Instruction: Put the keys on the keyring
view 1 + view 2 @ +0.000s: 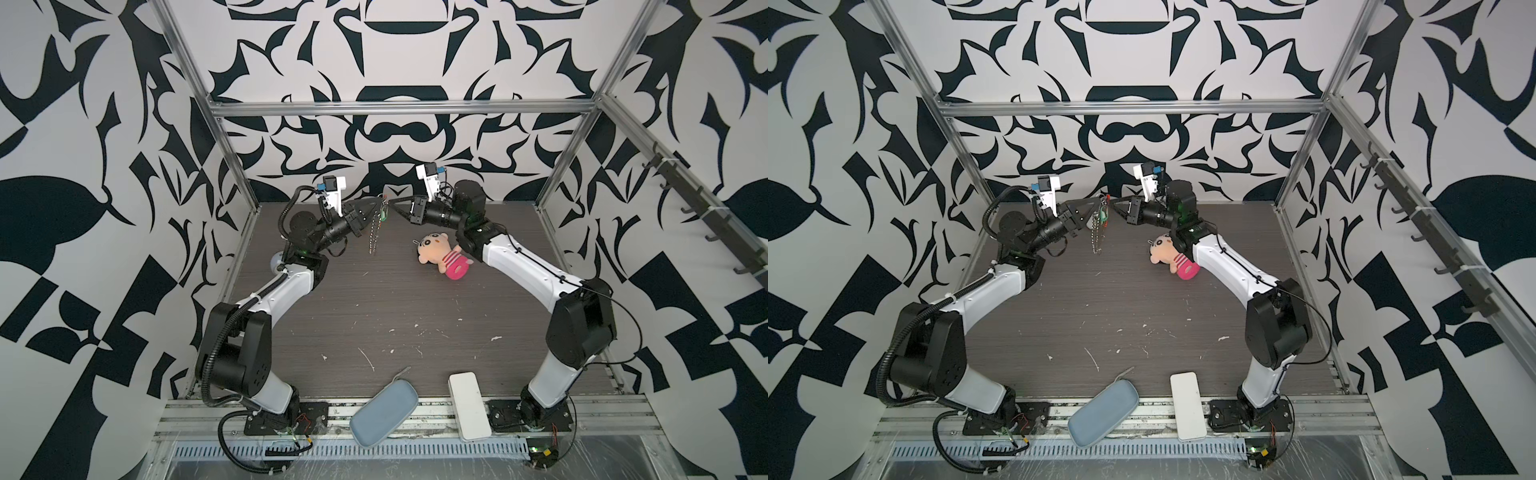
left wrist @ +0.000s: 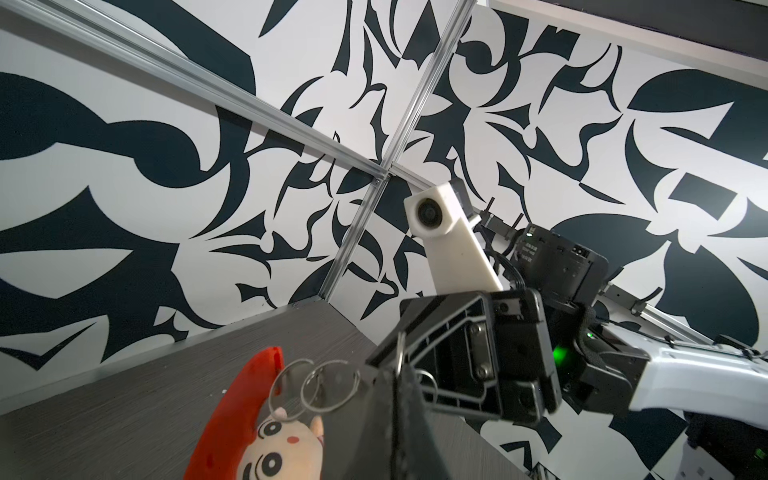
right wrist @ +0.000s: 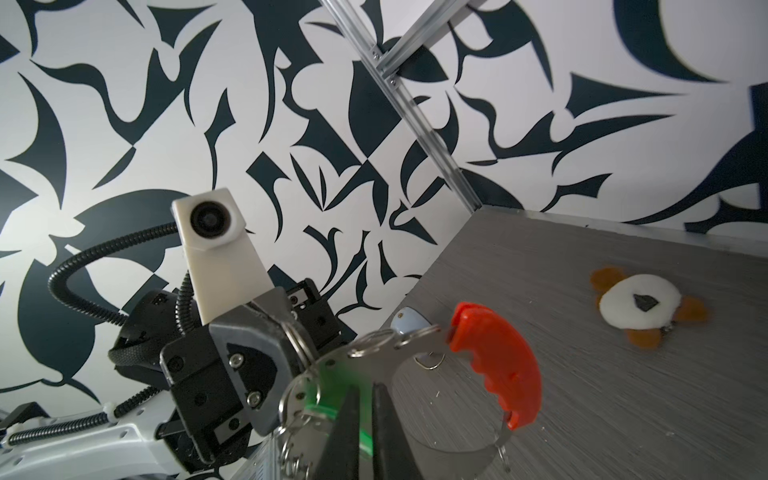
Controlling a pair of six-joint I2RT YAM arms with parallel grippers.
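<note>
The keyring (image 1: 374,232) hangs in the air above the far middle of the table in both top views, its chain of silver rings (image 1: 1096,237) dangling down. My left gripper (image 1: 379,203) is shut on one of its metal rings (image 2: 400,357). The red curved segment (image 3: 498,357) shows in the right wrist view and as the same red segment (image 2: 245,399) in the left wrist view. The green keys (image 3: 320,399) sit against the ring band. My right gripper (image 3: 365,395) faces the left one (image 1: 1098,204), its fingers pinched narrow with nothing held between them.
A plush doll (image 1: 442,255) with a pink striped body lies on the dark table (image 1: 415,299) beside the right forearm. A white and orange plush (image 3: 640,303) lies near the far edge. A blue-grey pouch (image 1: 382,411) and a white box (image 1: 469,405) sit at the front edge.
</note>
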